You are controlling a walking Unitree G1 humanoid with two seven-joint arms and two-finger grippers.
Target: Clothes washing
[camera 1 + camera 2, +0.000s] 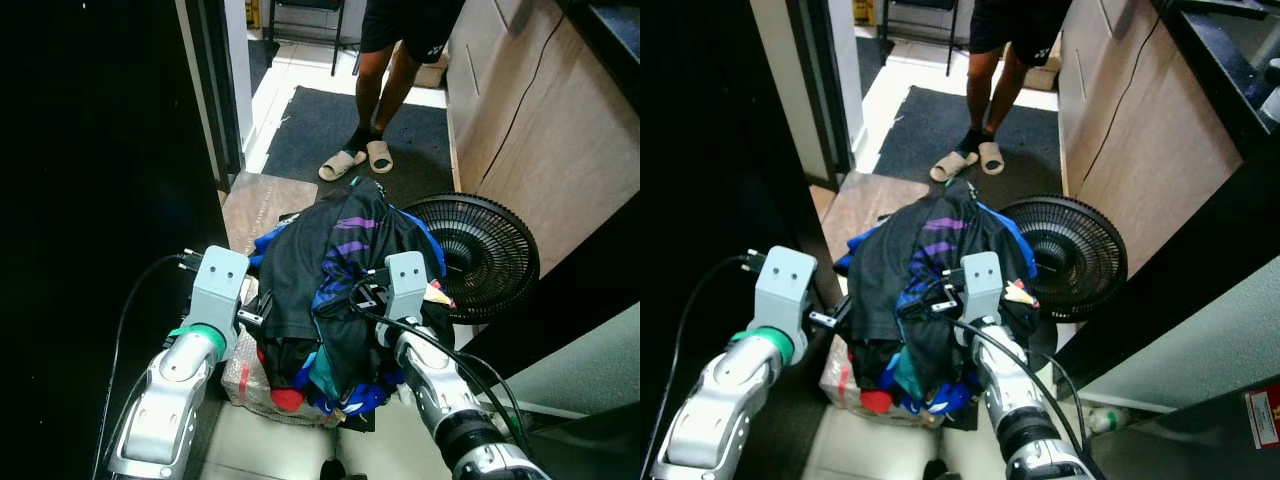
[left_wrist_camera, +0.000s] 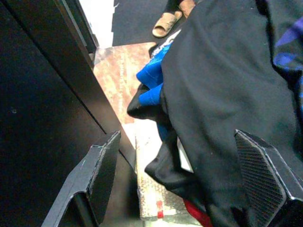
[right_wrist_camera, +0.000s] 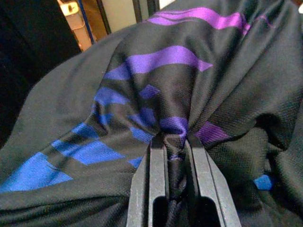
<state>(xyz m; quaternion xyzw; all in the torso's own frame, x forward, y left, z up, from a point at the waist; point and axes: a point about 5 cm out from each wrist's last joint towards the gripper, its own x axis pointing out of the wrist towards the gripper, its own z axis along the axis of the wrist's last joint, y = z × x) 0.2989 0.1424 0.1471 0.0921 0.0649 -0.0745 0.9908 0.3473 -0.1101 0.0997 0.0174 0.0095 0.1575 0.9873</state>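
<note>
Right claw (image 3: 175, 142) pinches striped shirt (image 3: 156, 90) atop clothes pile (image 1: 335, 300) on wrapped box beside fan (image 1: 485, 250); left claw (image 2: 184, 179) spread, empty. Lift straight up, steady pile

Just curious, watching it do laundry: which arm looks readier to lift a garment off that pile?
The right. Its gripper is already pinched shut on the black shirt with purple and blue stripes atop the clothes pile. The left gripper is open beside the pile, gripping nothing.
</note>
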